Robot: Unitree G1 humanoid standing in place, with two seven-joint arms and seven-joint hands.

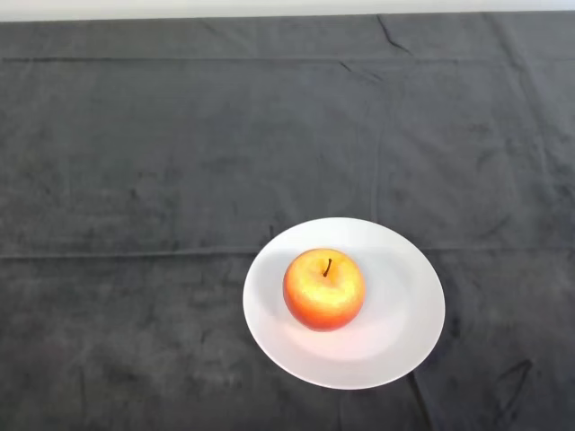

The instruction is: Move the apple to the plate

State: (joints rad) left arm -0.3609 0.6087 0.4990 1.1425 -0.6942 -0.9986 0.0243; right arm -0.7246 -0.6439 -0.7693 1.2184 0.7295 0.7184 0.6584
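Observation:
A red and yellow apple stands upright, stem up, on a white round plate. The apple sits a little left of the plate's middle. The plate lies on the dark cloth in the lower middle of the head view.
The dark cloth covers the whole table, with a few creases. The table's far edge runs along the top of the view.

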